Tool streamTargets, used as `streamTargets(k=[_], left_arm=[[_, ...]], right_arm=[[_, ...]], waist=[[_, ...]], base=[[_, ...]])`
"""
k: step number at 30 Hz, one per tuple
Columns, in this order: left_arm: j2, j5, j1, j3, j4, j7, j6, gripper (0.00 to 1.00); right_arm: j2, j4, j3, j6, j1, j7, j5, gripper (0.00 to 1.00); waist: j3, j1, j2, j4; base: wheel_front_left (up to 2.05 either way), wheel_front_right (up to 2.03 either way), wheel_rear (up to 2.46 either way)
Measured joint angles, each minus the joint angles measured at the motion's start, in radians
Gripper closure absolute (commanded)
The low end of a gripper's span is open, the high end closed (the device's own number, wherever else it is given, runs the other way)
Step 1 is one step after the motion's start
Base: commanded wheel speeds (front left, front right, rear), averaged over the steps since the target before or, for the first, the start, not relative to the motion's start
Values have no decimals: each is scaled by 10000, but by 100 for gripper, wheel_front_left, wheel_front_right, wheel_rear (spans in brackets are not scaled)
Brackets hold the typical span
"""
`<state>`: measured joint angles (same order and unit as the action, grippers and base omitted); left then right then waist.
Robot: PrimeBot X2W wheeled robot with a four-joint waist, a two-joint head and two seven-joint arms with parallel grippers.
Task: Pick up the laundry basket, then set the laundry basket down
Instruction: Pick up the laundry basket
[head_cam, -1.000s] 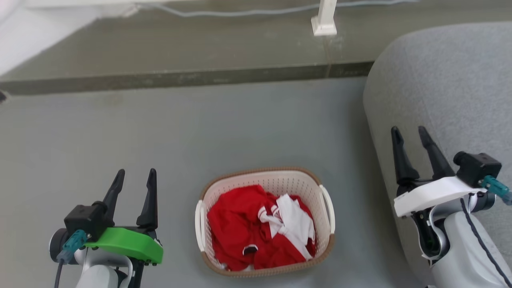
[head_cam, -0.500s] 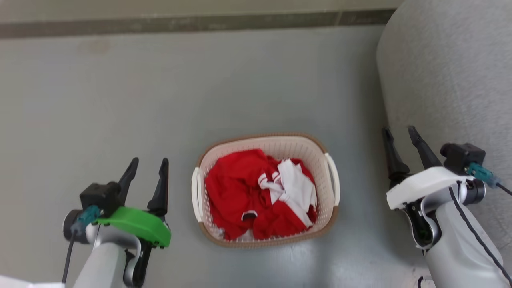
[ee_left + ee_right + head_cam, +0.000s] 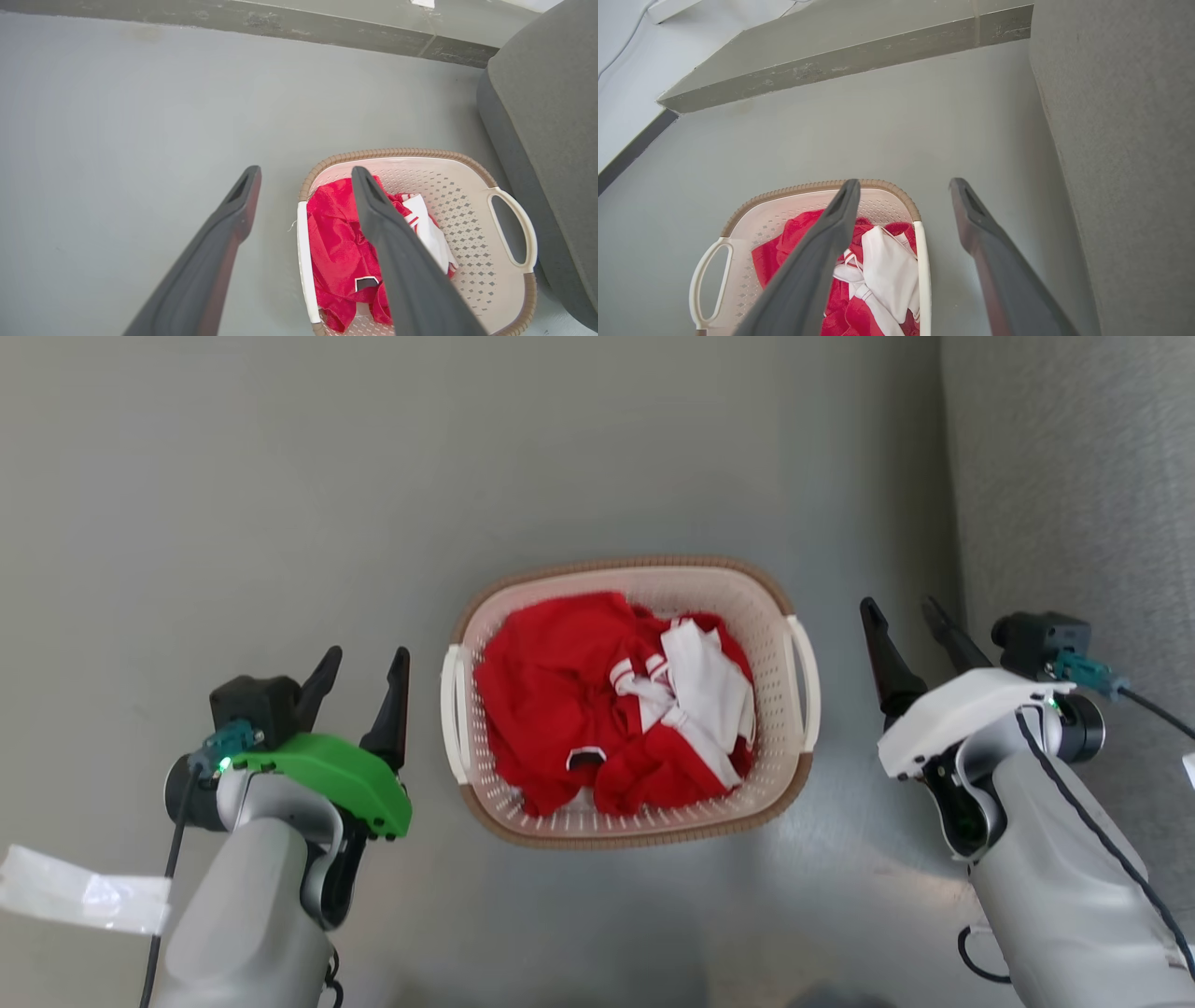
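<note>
The laundry basket (image 3: pixel 644 563) stands on the grey floor (image 3: pixel 233 476), holding red and white clothes (image 3: pixel 560 691). It sits between the left gripper (image 3: pixel 366 661) and the right gripper (image 3: pixel 898 609). Both have their fingers spread and hold nothing, each just beside a white side handle without touching it. What looks like a grey upholstered seat (image 3: pixel 1074 476) is on the right.

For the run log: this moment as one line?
phase: pre-grasp | laundry basket: on floor, clothes inside | left gripper: open, beside basket, apart | right gripper: open, beside basket, apart
</note>
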<state>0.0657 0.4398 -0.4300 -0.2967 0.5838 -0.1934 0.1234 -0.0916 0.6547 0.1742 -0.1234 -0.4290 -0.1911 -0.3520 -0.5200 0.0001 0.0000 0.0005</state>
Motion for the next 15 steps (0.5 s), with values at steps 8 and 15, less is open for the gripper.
streamTargets(k=[8,15], left_arm=[[-121,437,-848,-466,1058,416,10,0],[-146,938,-1584,-924,1847,892,10,0]], right_arm=[[54,828,326,0,-724,249,-88,0],[138,1459,665,0,-1354,293,-119,0]], waist=[[-948,0,0,17],[-1749,0,0,-49]], base=[[0,0,0],[0,0,0]])
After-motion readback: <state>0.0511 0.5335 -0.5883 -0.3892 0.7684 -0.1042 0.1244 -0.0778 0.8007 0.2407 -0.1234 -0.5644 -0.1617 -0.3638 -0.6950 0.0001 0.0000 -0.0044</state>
